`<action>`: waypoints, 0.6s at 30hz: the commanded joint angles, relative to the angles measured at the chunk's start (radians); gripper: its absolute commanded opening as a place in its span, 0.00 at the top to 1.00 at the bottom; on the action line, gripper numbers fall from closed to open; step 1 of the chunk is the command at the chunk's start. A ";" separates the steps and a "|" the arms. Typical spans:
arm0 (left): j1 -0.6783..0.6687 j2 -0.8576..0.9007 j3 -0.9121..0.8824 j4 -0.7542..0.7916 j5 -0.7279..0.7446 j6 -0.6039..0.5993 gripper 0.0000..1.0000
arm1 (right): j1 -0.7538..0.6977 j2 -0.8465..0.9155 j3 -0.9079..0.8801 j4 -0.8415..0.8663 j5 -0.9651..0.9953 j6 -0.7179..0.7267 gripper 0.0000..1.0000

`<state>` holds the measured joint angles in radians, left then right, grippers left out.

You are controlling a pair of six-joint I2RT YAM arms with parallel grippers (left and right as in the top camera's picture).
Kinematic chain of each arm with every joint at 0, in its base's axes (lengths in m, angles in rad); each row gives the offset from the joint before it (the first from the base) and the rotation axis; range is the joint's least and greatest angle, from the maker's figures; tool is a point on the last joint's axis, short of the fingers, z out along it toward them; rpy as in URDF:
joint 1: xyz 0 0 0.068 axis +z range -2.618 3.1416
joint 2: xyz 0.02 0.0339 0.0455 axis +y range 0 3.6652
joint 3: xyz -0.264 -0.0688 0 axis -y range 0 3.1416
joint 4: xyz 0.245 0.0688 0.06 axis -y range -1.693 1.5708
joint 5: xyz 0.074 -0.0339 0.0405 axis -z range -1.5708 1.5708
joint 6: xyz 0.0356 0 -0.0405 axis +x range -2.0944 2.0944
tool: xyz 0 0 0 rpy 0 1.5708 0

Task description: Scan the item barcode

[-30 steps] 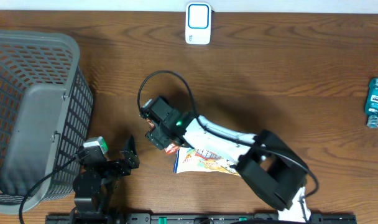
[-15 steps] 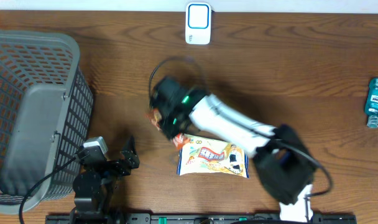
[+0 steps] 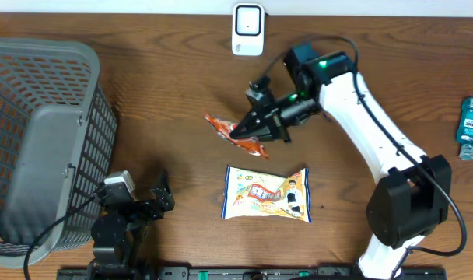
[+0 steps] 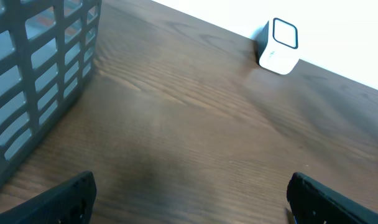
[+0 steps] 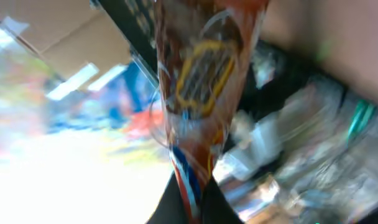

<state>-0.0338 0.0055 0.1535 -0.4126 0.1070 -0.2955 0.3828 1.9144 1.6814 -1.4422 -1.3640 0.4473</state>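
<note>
Right claw (image 3: 254,131): clenched on the orange snack packet (image 3: 221,126), pinching it near its middle. The rest of the packet sticks out on both sides of my fingers.

Packet position: appears lifted off the surface (image 3: 353,47), mid-scene, nearer than the white scanner (image 3: 247,29) and a little left of it. The white snack bag (image 3: 268,194) lies flat on the near side, well apart from the packet.

The wrist view is badly blurred. The packet (image 5: 201,81) fills the middle of it, with glossy film and orange-red print. I cannot tell where the barcode sits.

Handling, my judgement:
- Light. It hangs from one pinch without dragging my claw down.
- Soft, thin film, so the free ends will likely flop and twist as I swing.
- Glossy, so probably slick. A grip on the flat sealed seam should be safer than one on the puffed body.
- The contents are possibly brittle, so a hard squeeze mid-pack is unwise.
- Best hold: an end seam, which leaves both printed faces uncovered for the scanner window.

Left claw (image 4: 192,196): released, spread wide, holding nothing, low over the surface beside the grey basket (image 3: 34,140).

A blue bottle (image 3: 471,128) lies at the far right edge, out of play.
</note>
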 commanded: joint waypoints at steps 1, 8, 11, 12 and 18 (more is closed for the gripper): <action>0.003 -0.002 -0.006 0.001 0.010 -0.010 0.02 | -0.031 0.004 -0.003 -0.077 -0.109 0.193 0.99; 0.003 -0.002 -0.006 0.001 0.010 -0.010 0.02 | -0.068 0.004 -0.003 -0.095 -0.108 0.256 0.99; 0.003 -0.002 -0.006 0.001 0.010 -0.010 0.02 | -0.070 0.004 -0.003 -0.097 -0.108 0.284 0.99; 0.003 -0.002 -0.006 0.001 0.010 -0.010 0.02 | -0.070 0.004 -0.003 -0.097 -0.108 0.303 0.99; 0.003 -0.002 -0.006 0.001 0.010 -0.010 0.02 | -0.070 0.004 -0.003 0.050 0.178 0.314 0.98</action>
<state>-0.0338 0.0055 0.1535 -0.4129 0.1070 -0.2958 0.3180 1.9144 1.6802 -1.4879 -1.3941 0.7326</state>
